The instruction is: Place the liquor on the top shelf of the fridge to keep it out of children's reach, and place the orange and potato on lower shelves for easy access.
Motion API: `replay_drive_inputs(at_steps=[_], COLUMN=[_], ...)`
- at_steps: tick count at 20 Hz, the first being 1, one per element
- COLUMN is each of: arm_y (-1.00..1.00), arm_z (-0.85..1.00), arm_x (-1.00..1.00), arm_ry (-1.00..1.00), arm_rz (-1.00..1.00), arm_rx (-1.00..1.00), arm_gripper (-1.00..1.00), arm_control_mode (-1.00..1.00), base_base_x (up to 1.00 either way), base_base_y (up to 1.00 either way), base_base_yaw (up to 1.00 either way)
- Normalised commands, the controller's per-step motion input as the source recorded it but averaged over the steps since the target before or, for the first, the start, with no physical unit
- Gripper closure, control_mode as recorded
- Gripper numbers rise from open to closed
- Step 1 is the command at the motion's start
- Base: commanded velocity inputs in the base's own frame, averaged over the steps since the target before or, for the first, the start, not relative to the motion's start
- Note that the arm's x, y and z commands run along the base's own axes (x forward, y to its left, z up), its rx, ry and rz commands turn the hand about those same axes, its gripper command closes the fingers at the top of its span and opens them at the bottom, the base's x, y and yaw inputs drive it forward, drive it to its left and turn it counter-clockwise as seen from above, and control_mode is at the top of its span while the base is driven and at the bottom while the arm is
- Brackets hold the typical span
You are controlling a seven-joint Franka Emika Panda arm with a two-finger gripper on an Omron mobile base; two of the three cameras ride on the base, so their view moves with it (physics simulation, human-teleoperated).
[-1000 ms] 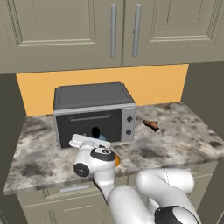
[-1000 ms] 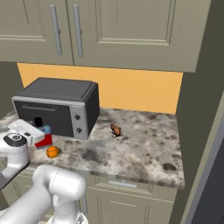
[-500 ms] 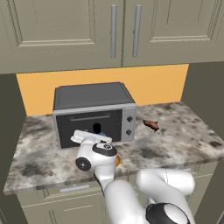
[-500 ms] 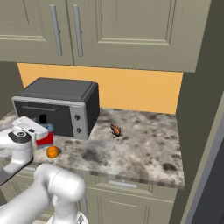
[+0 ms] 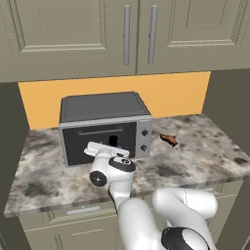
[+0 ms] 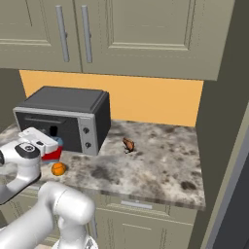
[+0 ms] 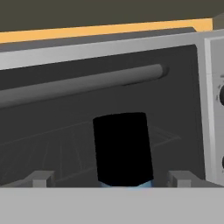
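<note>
The claw (image 7: 112, 179) grips the black-capped red liquor bottle (image 7: 122, 148); carrying it on to the fridge should follow.

Liquor (image 7: 122, 148) body hidden beneath gripper (image 7: 112, 178)

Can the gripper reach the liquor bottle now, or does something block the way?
Probably yes. The gripper is closed on the bottle, and the liquor has its black cap right between the fingertips, in front of the oven. Nothing is seen between them.
</note>
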Motion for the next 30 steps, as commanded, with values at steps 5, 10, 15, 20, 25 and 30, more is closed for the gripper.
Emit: replay_drive_inputs(at_steps=[5,10,15,20,25,30], arm_y=[-0.24,-0.08,0.0,0.0,0.0,0.09], arm_z=[0.0,0.0,0.0,0.0,0.0,0.15], arm_x=[-0.05,-0.08,0.0,0.0,0.0,-0.36], arm_ry=[0.0,0.0,0.0,0.0,0.0,-0.02], arm_rz=[0.0,0.0,0.0,0.0,0.0,0.1], arm_rx=[0.0,0.0,0.0,0.0,0.0,0.0], arm_gripper=[-1.0,-1.0,-1.0,1.0,1.0,1.0], arm_control_mode=[-1.0,-1.0,-1.0,-1.0,-1.0,-1.0], base_base_x=[0.0,0.0,0.0,0.0,0.0,0.0], base_base_y=[0.0,0.0,0.0,0.0,0.0,0.0], base_base_yaw=[0.0,0.0,0.0,0.0,0.0,0.0])
